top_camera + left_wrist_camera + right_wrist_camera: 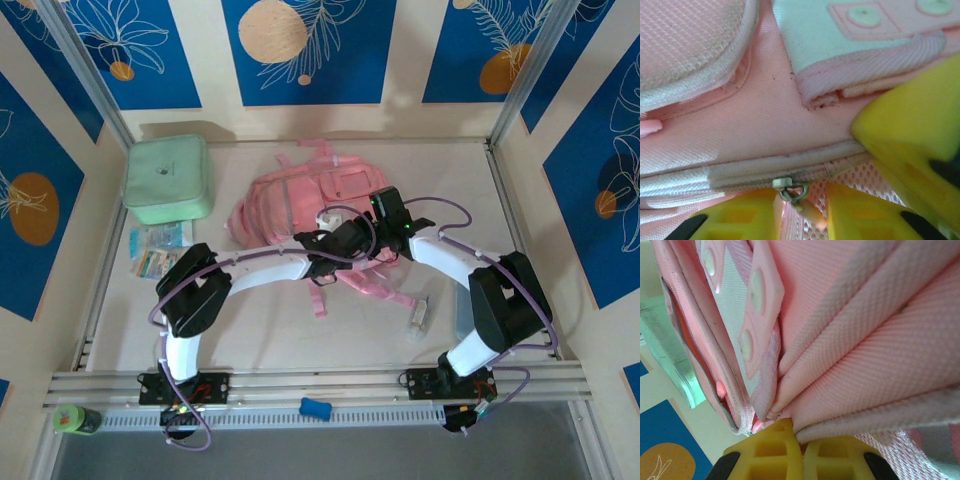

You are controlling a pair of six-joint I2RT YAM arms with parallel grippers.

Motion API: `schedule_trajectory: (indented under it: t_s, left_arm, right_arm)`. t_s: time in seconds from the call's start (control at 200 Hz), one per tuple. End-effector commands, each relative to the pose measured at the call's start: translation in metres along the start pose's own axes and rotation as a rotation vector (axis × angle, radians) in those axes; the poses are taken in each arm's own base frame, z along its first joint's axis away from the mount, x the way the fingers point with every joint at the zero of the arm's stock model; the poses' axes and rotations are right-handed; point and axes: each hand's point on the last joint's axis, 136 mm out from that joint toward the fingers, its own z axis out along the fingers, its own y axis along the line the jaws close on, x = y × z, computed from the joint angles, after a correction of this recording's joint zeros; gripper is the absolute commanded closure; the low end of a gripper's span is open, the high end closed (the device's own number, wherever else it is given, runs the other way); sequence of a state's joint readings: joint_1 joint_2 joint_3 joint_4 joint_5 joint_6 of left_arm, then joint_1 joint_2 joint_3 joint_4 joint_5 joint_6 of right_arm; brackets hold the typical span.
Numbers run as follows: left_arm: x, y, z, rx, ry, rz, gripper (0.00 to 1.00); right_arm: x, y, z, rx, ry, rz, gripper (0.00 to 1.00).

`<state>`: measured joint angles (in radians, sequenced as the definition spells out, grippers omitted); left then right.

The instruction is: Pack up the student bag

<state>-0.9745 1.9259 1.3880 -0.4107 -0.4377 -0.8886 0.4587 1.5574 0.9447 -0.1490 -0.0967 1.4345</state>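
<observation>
The right fingers [767, 450] clamp a fold of the student bag [290, 195], right of the mint green zip case [167, 178], likely tautening it; the left fingers [740, 217] straddle its zip pull [790, 192], grip unclear.

White arms [265, 272] with black joints [195, 300], purple cables [466, 214], ribbed yellow pincer fingers [771, 452]

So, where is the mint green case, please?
Top view: the mint green case sits far left on the table, left of the student bag.
</observation>
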Motion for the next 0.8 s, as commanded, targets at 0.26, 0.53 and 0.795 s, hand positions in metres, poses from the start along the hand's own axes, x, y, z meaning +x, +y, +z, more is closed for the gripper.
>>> schedule_trajectory:
  t_s: [0.26, 0.53, 0.795]
  left_arm:
    - [-0.035, -0.012, 0.000, 0.081, -0.085, -0.013, 0.89]
    - [-0.038, 0.000, -0.031, 0.123, -0.084, -0.003, 1.00]
    - [0.006, 0.052, -0.039, 0.117, 0.050, 0.023, 1.00]
  right_arm:
    - [0.022, 0.016, -0.015, -0.072, 0.067, -0.040, 1.00]
    - [0.015, 0.014, -0.021, -0.055, 0.048, -0.098, 1.00]
    - [-0.006, 0.018, -0.034, -0.075, 0.075, -0.171, 1.00]
